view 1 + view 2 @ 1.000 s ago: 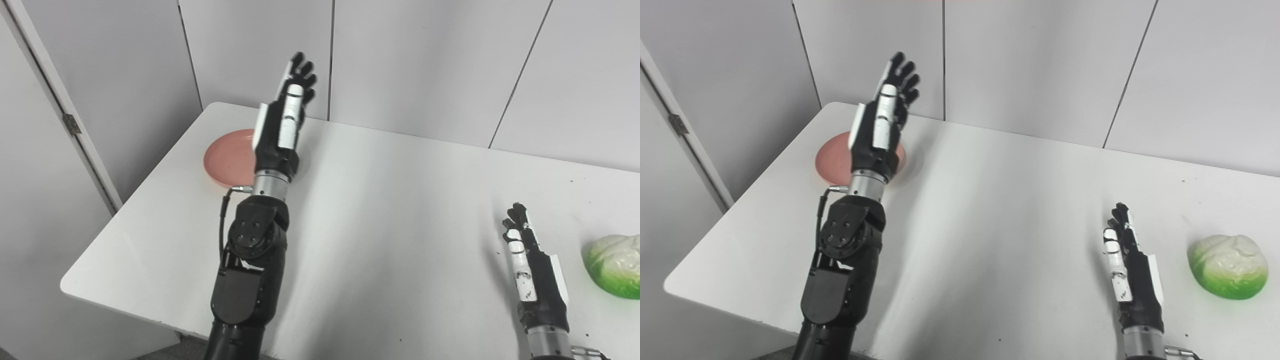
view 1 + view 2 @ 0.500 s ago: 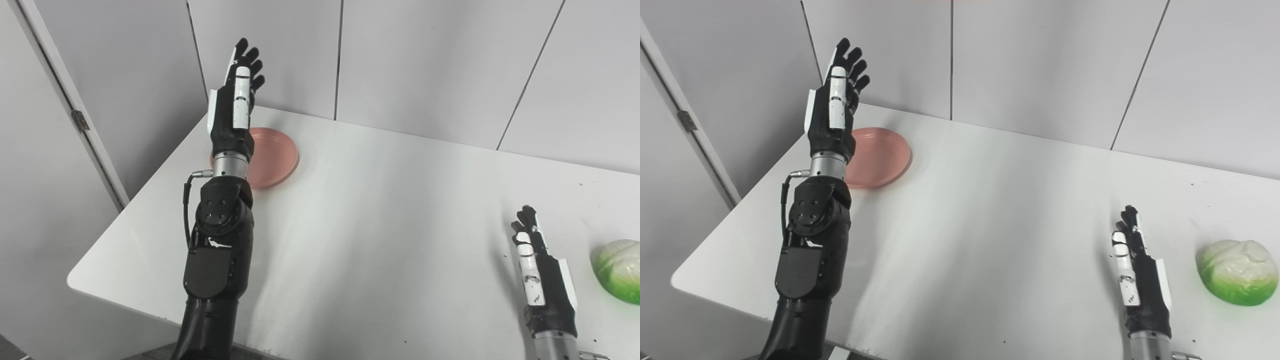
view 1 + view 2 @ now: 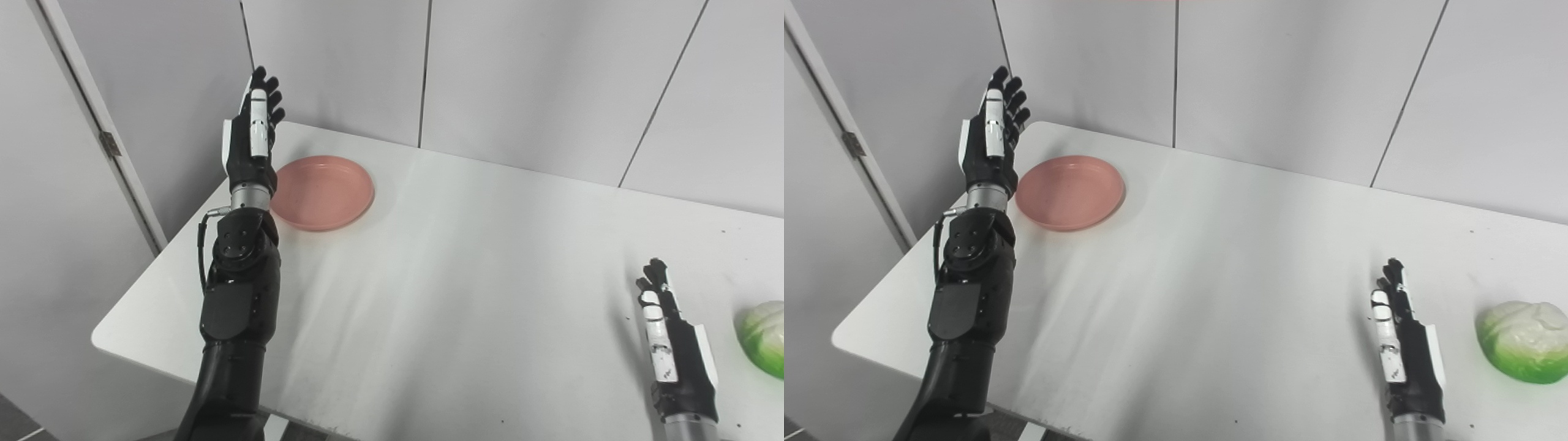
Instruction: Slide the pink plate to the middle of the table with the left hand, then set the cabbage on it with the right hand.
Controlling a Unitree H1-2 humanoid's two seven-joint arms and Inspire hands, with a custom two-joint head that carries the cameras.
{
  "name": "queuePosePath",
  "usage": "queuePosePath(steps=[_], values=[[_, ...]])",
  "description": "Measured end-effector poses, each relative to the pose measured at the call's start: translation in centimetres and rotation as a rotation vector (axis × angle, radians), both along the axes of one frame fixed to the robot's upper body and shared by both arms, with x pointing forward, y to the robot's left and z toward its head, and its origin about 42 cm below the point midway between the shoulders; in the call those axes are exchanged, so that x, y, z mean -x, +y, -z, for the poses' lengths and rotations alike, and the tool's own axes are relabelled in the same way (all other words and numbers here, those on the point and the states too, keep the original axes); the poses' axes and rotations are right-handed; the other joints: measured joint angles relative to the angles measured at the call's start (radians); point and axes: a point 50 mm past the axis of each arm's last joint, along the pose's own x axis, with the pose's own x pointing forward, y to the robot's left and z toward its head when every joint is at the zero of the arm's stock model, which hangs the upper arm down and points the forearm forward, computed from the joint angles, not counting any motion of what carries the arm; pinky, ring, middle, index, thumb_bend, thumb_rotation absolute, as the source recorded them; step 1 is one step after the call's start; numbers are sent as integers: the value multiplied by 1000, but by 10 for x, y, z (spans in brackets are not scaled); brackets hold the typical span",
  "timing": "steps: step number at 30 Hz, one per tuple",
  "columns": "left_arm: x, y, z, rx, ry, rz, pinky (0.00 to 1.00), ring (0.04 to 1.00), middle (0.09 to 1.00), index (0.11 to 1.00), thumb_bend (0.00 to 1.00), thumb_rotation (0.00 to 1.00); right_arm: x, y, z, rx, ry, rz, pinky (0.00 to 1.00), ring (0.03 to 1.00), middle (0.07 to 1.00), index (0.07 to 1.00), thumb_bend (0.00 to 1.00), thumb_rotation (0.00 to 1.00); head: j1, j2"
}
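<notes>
The pink plate (image 3: 1069, 191) lies flat near the far left corner of the white tabletop (image 3: 1213, 294), well away from the middle, with its shallow rim fully in sight and nothing on it. Just beside its left edge the left hand (image 3: 992, 147) is raised upright on its black forearm, fingers (image 3: 1006, 92) stretched straight up and slightly spread, holding nothing; from these angles it seems to stand above the tabletop's left edge and clear of the plate, though whether the wrist brushes the rim is hard to judge. A thin cable loops out from the wrist section below the silver cuff. On the opposite side, near the front right of the tabletop, the right hand (image 3: 1405, 349) also points upward with its fingers extended and close together, empty, its palm turned away from the cabbage (image 3: 1522, 341). The cabbage, pale on top and bright green below, sits on the tabletop just to the right of that hand with a clear gap between them; in the left eye view it is cut off by the picture's right edge. The plate and the cabbage are well apart, at opposite ends of the tabletop. Grey wall panels (image 3: 1274, 73) stand behind the tabletop, and a door (image 3: 37, 184) with a hinge is at the left.
</notes>
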Motion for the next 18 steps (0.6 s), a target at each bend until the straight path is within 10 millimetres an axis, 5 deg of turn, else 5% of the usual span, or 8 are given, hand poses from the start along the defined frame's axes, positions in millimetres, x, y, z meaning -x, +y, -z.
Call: queuePosePath(steps=[18], values=[[-9, 44, 39, 85, 104, -79, 938, 936, 935, 919, 432, 1000, 2, -2, -1, 1, 0, -4, 999, 981, 987, 990, 95, 1000, 6, 20]])
